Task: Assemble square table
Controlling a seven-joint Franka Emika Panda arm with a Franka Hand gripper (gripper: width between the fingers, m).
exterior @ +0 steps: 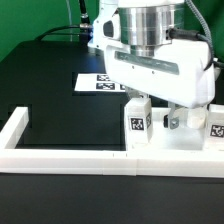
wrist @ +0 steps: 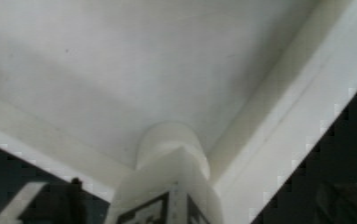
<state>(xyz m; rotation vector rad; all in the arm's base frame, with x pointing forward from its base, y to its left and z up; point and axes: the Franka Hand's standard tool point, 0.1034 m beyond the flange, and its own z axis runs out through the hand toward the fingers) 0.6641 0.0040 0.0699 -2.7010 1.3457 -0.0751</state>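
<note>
Against the low white border wall [exterior: 70, 152] on the black desk [exterior: 50, 80], the tabletop [exterior: 165, 70] lies flat with 2 tagged legs [exterior: 136, 120] standing on it, and the hand [exterior: 150, 45], spread wide and holding nothing, should close on the leg [wrist: 166, 165] below and turn it.

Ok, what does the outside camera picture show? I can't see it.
A white robot arm reaches down over short white legs with black-and-white tags, standing by a low white wall on a black table. The flat marker board lies behind them.
</note>
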